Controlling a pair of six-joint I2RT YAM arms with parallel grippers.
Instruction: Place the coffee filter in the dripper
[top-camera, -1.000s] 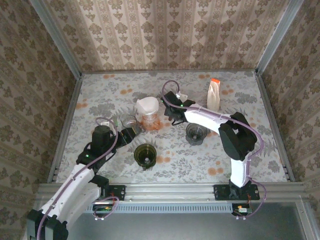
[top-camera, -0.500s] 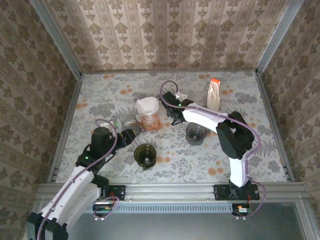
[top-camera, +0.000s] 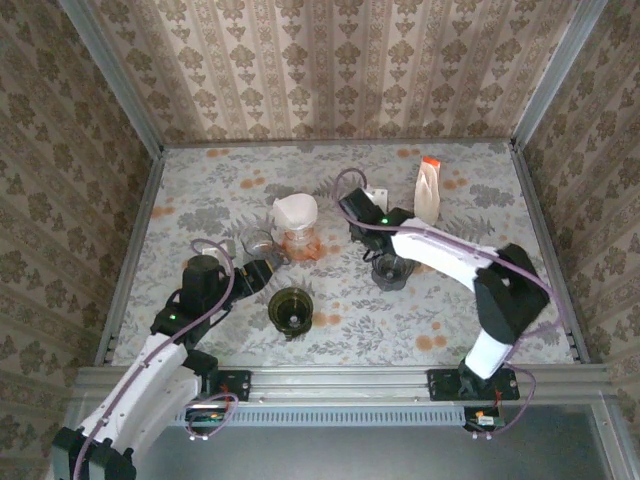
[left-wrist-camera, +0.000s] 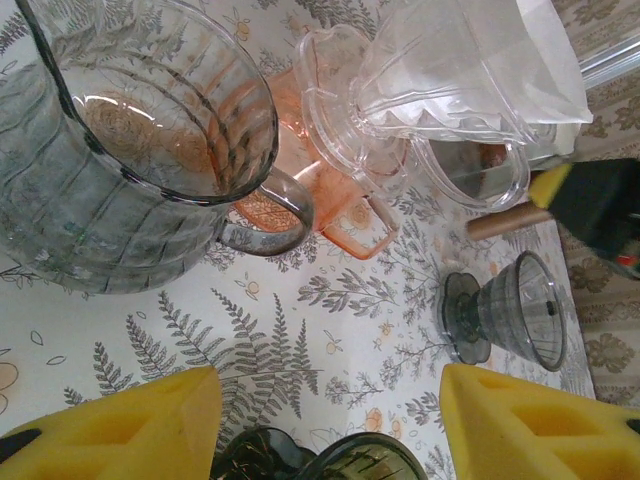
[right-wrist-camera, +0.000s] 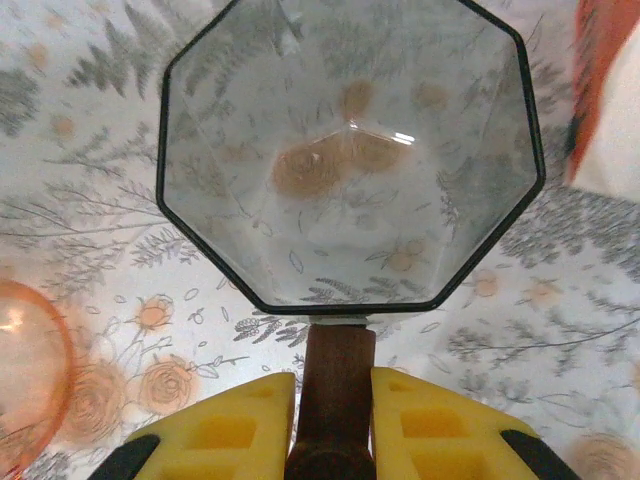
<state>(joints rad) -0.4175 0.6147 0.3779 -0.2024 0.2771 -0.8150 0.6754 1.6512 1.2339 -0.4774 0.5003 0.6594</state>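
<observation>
Coffee filter (top-camera: 295, 210) sat in a clear cone (left-wrist-camera: 440, 90) amid the worktop (top-camera: 450, 310), near the octagonal dish (right-wrist-camera: 350, 150) whose wooden handle (right-wrist-camera: 335, 360) the right claw (right-wrist-camera: 333, 405) pinched; to my eye it should carry that level away from the filter, the left claw (left-wrist-camera: 330, 430) spread and empty.

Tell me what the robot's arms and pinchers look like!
Both arms are white tubes with chunky black joints. A thin lilac cable loops along the left arm and the right arm. Each has a tiny green light. The left gripper and right gripper have chunky yellow fingers with black bases.
</observation>
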